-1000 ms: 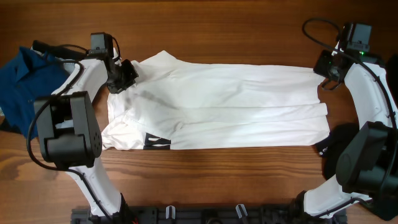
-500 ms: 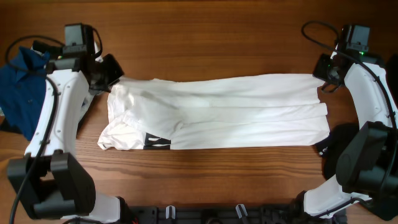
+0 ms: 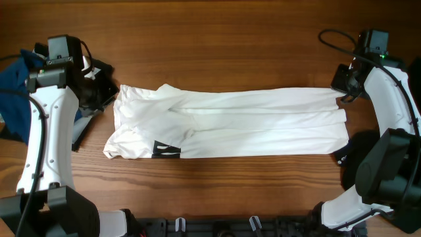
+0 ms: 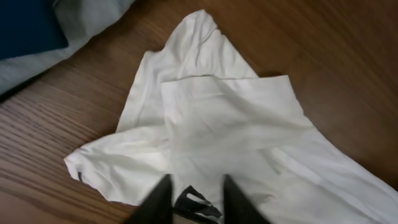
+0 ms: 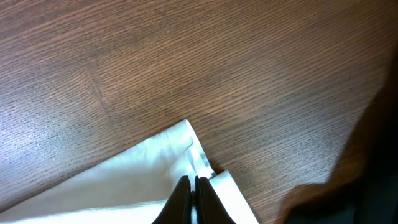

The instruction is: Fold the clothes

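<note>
The white T-shirt (image 3: 250,122) of the clothes lies as a long folded strip across the table, its black print (image 3: 166,150) at the front left. In the left wrist view the T-shirt (image 4: 230,118) shows a folded sleeve. My left gripper (image 3: 104,95) hovers at the shirt's left end. Its jaws (image 4: 196,199) are open, with only the print showing between them. My right gripper (image 3: 342,92) sits at the shirt's far right corner. There its fingers (image 5: 191,194) are pressed together on the hem (image 5: 199,158), which puckers up at the tips.
A blue garment (image 3: 13,89) and a pale grey one (image 3: 82,128) lie at the left edge, by the left arm. A black garment (image 3: 348,158) lies at the front right. Bare wood runs behind and in front of the shirt.
My left gripper has swung left and toward the front from the shirt's upper left and has opened, letting the cloth go. The shirt's far edge now lies folded lower. The right gripper barely moved.
</note>
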Robot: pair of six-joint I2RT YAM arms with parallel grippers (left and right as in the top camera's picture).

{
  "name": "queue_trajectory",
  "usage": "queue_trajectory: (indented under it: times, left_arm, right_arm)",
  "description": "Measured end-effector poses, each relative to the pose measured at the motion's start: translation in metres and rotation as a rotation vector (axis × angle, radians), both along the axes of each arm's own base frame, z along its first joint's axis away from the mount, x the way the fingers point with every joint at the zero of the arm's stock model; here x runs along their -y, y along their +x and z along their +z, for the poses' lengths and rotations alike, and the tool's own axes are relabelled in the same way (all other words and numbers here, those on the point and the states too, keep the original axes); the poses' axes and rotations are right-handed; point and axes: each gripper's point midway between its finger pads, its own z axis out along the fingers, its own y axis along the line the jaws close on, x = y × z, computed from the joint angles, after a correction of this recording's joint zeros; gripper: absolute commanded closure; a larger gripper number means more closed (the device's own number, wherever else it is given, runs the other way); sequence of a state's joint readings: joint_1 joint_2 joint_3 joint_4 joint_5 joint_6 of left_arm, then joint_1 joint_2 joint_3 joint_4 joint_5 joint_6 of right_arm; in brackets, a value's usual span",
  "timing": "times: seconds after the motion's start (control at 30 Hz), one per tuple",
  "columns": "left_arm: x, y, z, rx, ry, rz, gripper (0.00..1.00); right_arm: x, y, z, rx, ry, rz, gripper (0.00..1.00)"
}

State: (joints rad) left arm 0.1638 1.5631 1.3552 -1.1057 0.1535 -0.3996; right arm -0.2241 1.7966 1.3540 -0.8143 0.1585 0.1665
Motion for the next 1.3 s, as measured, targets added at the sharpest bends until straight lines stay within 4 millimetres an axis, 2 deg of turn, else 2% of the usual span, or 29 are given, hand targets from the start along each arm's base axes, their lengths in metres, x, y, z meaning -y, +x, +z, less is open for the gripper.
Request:
queue_trajectory:
  times: [0.27, 0.37, 0.53, 0.8, 0.97, 1.1, 1.3]
  left_arm:
    - [0.022, -0.038, -0.076, -0.16, -0.121, 0.014, 0.47]
    - [0.023, -0.037, -0.092, -0.14, -0.131, 0.02, 0.49]
    - [0.023, -0.028, -0.104, -0.088, -0.139, 0.063, 0.49]
    - [0.025, -0.022, -0.111, -0.083, -0.161, 0.085, 0.49]
    - [0.031, -0.015, -0.127, -0.093, -0.21, 0.081, 0.54]
    - [0.034, -0.006, -0.124, -0.052, -0.231, 0.073, 0.61]
    - [0.038, -0.005, -0.123, -0.047, -0.253, 0.069, 0.62]
  right_arm:
    - [0.0, 0.0, 0.0, 0.0, -0.001, 0.0, 0.96]
    - [0.0, 0.0, 0.0, 0.0, -0.001, 0.0, 0.96]
    - [0.0, 0.0, 0.0, -0.001, -0.003, -0.001, 0.95]
    - [0.0, 0.0, 0.0, -0.001, -0.003, -0.001, 0.96]
    - [0.001, 0.0, 0.0, -0.001, -0.003, -0.001, 0.96]
    - [0.001, 0.0, 0.0, -0.001, -0.003, -0.001, 0.96]
    - [0.001, 0.0, 0.0, 0.001, -0.003, -0.001, 0.96]
